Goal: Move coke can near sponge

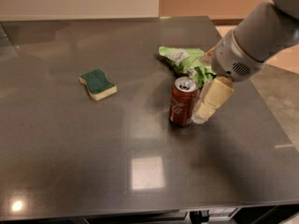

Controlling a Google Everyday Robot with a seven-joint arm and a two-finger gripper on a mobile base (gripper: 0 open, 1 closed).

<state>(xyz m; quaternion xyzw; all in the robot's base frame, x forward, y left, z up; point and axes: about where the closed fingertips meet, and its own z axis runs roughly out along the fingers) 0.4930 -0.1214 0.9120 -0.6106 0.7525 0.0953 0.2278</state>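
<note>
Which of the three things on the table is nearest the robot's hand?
The upright red can, right beside the hand; bag and sponge lie farther.
</note>
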